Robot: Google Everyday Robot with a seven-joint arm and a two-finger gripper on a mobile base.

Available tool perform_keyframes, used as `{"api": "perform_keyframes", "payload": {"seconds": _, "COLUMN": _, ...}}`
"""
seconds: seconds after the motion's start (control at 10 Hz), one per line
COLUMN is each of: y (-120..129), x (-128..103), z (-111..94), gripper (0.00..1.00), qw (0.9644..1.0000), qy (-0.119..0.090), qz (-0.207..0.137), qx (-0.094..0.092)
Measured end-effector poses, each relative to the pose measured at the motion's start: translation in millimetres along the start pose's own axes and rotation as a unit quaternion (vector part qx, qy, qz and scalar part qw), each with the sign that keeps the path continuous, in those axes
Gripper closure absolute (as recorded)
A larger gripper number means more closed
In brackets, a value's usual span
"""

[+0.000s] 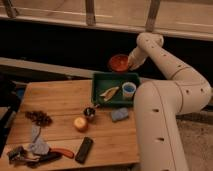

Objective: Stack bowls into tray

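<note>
The orange-red bowl (pixel 118 63) hangs in the air just beyond the far edge of the green tray (pixel 100 86), tilted so its inside faces me. My gripper (pixel 128 62) is at the bowl's right rim and is shut on it. The tray stands at the back right of the wooden table (pixel 55 105). It holds a light-blue cup (pixel 129 90) and a yellowish peel (pixel 109 93). The purple bowl is out of view.
A tiny metal cup (pixel 90 112), an orange fruit (pixel 80 123), a blue sponge (pixel 119 115) and a black remote (pixel 84 150) lie in front of the tray. A dark cluster (pixel 39 118), a cloth (pixel 36 146) and a red-handled tool (pixel 62 152) lie at the left. My arm (pixel 165 115) fills the right side.
</note>
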Motion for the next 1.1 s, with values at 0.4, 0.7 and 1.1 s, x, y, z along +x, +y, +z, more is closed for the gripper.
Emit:
{"api": "perform_keyframes", "payload": {"seconds": 0.4, "y": -11, "x": 20, "z": 16, "gripper": 1.0, "qw": 0.9979, "qy": 0.057, "qz": -0.029, "qx": -0.015}}
{"api": "perform_keyframes", "payload": {"seconds": 0.7, "y": -12, "x": 24, "z": 20, "gripper": 0.91, "qw": 0.9965, "qy": 0.071, "qz": -0.039, "qx": -0.02}}
{"api": "perform_keyframes", "payload": {"seconds": 1.1, "y": 3, "x": 29, "z": 15, "gripper": 0.67, "qw": 0.9934, "qy": 0.082, "qz": -0.067, "qx": -0.044}}
